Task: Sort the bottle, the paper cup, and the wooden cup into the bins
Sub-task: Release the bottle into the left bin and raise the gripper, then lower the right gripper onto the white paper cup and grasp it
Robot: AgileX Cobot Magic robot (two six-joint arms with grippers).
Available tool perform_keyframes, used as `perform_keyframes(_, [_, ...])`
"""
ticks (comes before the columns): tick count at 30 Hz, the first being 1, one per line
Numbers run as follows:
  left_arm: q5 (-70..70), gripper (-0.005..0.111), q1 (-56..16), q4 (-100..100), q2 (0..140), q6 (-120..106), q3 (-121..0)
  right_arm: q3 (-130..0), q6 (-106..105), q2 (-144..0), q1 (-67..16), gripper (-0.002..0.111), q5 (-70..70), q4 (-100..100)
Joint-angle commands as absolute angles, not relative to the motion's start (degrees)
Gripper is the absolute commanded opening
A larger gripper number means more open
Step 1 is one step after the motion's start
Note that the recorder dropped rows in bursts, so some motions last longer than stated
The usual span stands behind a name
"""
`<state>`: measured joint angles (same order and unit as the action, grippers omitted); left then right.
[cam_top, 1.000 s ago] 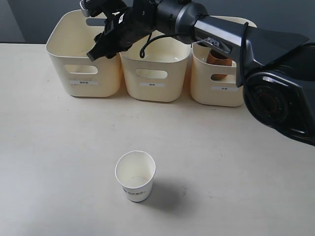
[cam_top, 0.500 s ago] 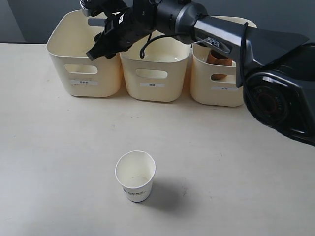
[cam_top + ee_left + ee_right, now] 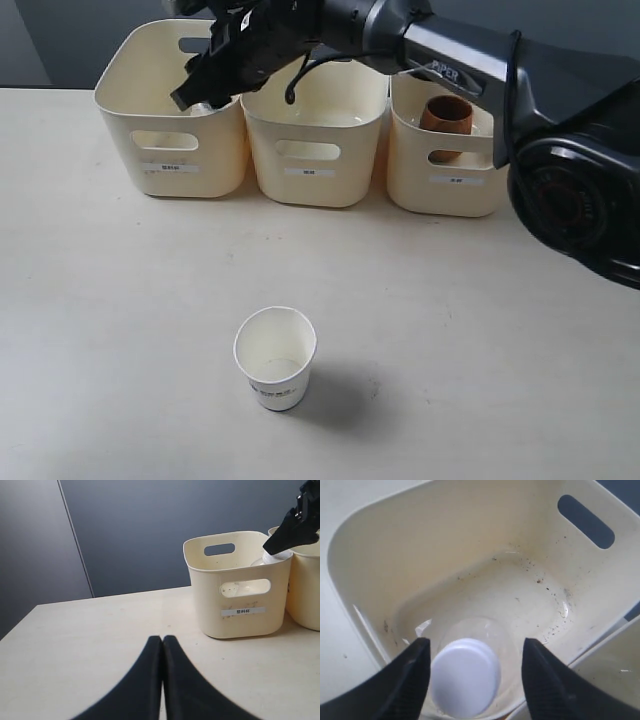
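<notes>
The clear bottle point(image 3: 465, 677), seen by its white cap, stands inside the left bin point(image 3: 170, 150); its cap point(image 3: 203, 107) peeks over the rim. My right gripper point(image 3: 475, 645) reaches across and hovers open just above that cap point(image 3: 276, 557), fingers apart on either side. On the table in front stands the white paper cup point(image 3: 275, 357), upright. The reddish-brown wooden cup point(image 3: 447, 113) sits in the right bin point(image 3: 445, 178). The middle bin point(image 3: 315, 150) shows nothing inside. My left gripper point(image 3: 162, 639) is shut on nothing, high over the table, and out of the exterior view.
The three bins stand in a row along the table's far edge against a dark wall. The right arm point(image 3: 450, 50) stretches over the middle and right bins. Bare tabletop point(image 3: 120, 300) surrounds the paper cup.
The right gripper has risen slightly and shifted left over the left bin, and the bottle's white cap now shows beneath it. The paper cup and left gripper have not moved.
</notes>
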<state>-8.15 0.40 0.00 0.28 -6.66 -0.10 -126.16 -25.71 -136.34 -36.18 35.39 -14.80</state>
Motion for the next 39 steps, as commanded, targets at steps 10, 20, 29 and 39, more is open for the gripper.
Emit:
perform_keyframes(10, [-7.7,0.0,0.4,0.0,0.0,-6.6,0.0,-126.5,-25.7,-123.2,-37.8,0.053,51.2,-14.2])
perform_keyframes(20, [-7.7,0.0,0.4,0.0,0.0,-6.6,0.0,-126.5,-25.7,-112.8,-43.0,0.053,70.0,-13.1])
perform_keyframes(29, [-7.7,0.0,0.4,0.0,0.0,-6.6,0.0,-124.2,-22.9,-104.8,-49.0,0.053,70.0,-13.3])
perform_keyframes(39, [-7.7,0.0,0.4,0.0,0.0,-6.6,0.0,-110.3,-22.3,-102.5,-61.7,0.053,70.0,0.0])
